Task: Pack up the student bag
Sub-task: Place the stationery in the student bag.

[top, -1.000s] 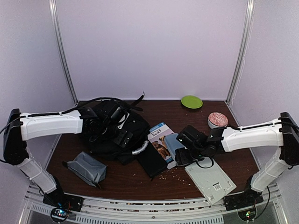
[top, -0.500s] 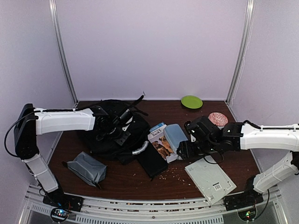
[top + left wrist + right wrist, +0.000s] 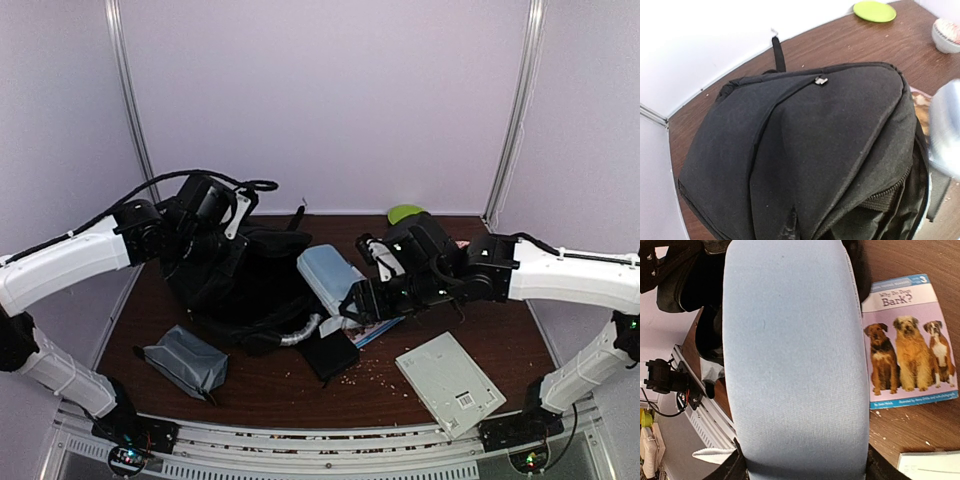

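Your student bag sits left of centre on the table, humped up rather than lying flat, its grey-white handle curling out at the near-right foot. From the left wrist view you're looking straight down on its black fabric, with a silver zip pull near the top seam and a zip gaping on the lower right. Your left gripper is up at the bag's far-left top edge; neither view shows the fingers, so I cannot tell whether they are spread or pinching fabric. Your right gripper is clamped on a pale blue case — the right wrist view has the case filling the frame between two dark fingers. The case is held off the table, just beside the bag's right side; whether it touches, I cannot tell. Under it lies a dog book, flat, cover up. Near edge: a grey pouch front-left, a flat black case by the handle, a white sheet front-right. A green plate and a bowl sit at the far right — well apart from the bag.
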